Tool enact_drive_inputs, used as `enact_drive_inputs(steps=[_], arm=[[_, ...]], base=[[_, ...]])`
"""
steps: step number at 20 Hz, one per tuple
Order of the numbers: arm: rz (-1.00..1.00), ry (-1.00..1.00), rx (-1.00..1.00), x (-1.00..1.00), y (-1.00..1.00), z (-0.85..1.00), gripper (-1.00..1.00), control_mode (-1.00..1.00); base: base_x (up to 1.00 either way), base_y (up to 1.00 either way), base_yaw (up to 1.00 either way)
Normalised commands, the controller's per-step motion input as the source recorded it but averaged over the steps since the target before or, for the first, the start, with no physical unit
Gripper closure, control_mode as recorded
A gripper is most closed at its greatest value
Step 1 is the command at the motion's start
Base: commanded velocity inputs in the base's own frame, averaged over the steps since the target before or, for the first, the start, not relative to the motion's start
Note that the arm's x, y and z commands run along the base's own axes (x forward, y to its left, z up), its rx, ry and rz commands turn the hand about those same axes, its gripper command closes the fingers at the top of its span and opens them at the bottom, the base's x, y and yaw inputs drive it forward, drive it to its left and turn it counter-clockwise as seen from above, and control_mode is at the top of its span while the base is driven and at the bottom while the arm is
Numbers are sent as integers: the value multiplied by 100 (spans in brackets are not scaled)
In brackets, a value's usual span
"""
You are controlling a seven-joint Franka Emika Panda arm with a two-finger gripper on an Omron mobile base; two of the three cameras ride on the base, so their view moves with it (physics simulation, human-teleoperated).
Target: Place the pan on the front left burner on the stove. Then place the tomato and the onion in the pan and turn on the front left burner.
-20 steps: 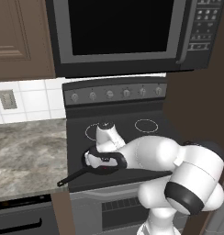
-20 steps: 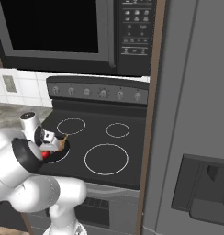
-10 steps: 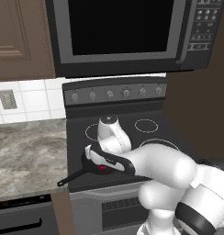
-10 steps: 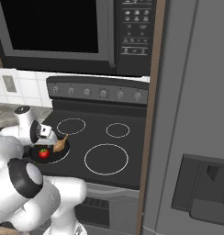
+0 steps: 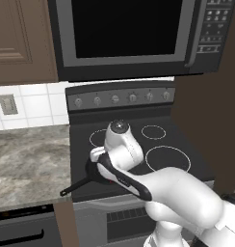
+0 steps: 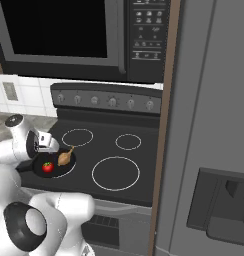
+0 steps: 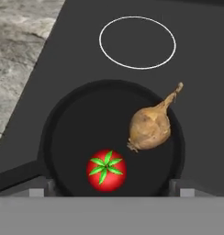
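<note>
A black pan (image 7: pixel 86 133) sits at the stove's (image 6: pixel 144 165) front left, holding the tomato (image 7: pixel 106 170) and, just beside it, the onion (image 7: pixel 149 127). Above them hangs the gripper (image 7: pixel 112 190), jaws spread wide, empty.

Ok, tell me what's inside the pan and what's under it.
Inside the pan lie the tomato and the onion, apart from each other. Under it is the stove; the front left burner ring is covered by the pan.
</note>
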Motion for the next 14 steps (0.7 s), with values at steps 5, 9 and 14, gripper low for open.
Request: enact_drive_inputs(steps=[5,9,14], arm=[[0,-25,2,18,16,21,-100,-100],[0,-19,4,38,16,19,-100,-100],[0,-6,2,50,4,32,-100,-100]], base=[[0,0,0],[0,0,0],[0,0,0]])
